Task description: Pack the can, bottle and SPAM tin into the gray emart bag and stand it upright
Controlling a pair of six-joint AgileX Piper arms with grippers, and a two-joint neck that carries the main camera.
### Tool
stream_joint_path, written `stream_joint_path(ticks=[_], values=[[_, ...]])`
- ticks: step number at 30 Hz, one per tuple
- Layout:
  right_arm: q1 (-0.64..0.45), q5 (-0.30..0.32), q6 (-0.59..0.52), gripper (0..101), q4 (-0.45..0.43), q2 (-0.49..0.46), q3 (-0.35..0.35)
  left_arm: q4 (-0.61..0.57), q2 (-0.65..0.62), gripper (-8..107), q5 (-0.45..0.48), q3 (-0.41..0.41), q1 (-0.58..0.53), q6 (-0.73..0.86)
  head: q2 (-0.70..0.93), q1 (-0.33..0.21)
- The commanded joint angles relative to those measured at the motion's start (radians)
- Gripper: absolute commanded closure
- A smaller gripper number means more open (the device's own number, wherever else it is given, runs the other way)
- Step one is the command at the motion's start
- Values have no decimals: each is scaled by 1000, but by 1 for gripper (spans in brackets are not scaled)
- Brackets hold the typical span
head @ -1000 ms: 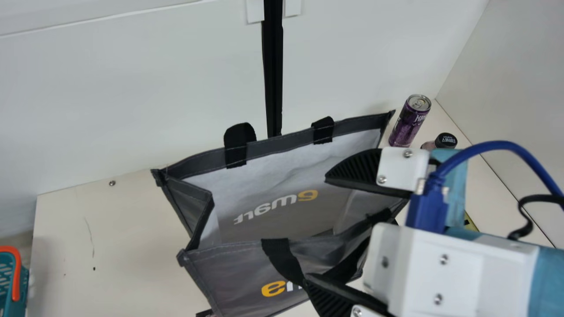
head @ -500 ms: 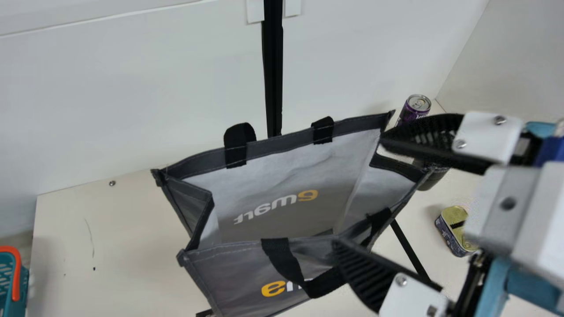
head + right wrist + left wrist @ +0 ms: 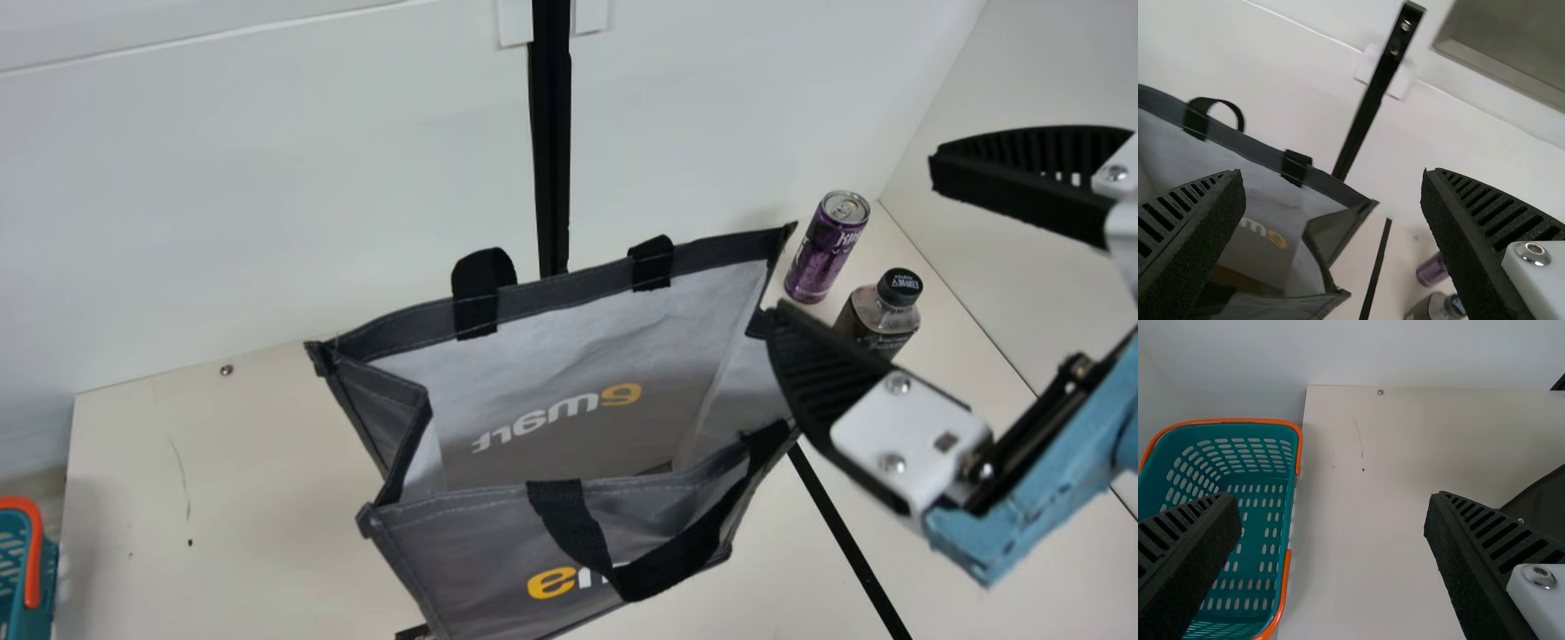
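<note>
My right gripper [image 3: 852, 238], at the main view's right, stands open with nothing between its fingers, its lower finger overlapping the bag's right side. In the right wrist view the gripper [image 3: 1333, 176] is wide apart over the bag's corner [image 3: 1338, 233]. The gray emart bag [image 3: 569, 444] stands upright, its mouth open. Beside its right end is the upright purple can [image 3: 822, 253], with the dark-capped bottle [image 3: 880, 316] close to it; both are also in the right wrist view, can [image 3: 1431, 270] and bottle [image 3: 1436, 307]. My left gripper [image 3: 1331, 500] is open and holds nothing.
A teal basket [image 3: 27, 569] with an orange handle stands at the table's left; the left wrist view shows the basket [image 3: 1281, 527] close by. A black post [image 3: 551, 133] rises behind the bag, against the white back wall. A black strip crosses the table right of the bag.
My right gripper has swung right and away from over the bag. Bottle and can are more exposed; the gripper now covers where the SPAM tin showed. The bag's right rim has not moved.
</note>
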Motion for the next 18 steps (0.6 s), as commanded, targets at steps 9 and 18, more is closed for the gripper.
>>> stream_joint_path(ticks=[9,18], values=[[-230,0,33,6,54,42,3,0,0,9,0,0,0,0,-2,-23],[-403,0,27,6,108,74,32,0,0,9,0,0,0,0,-2,-23]])
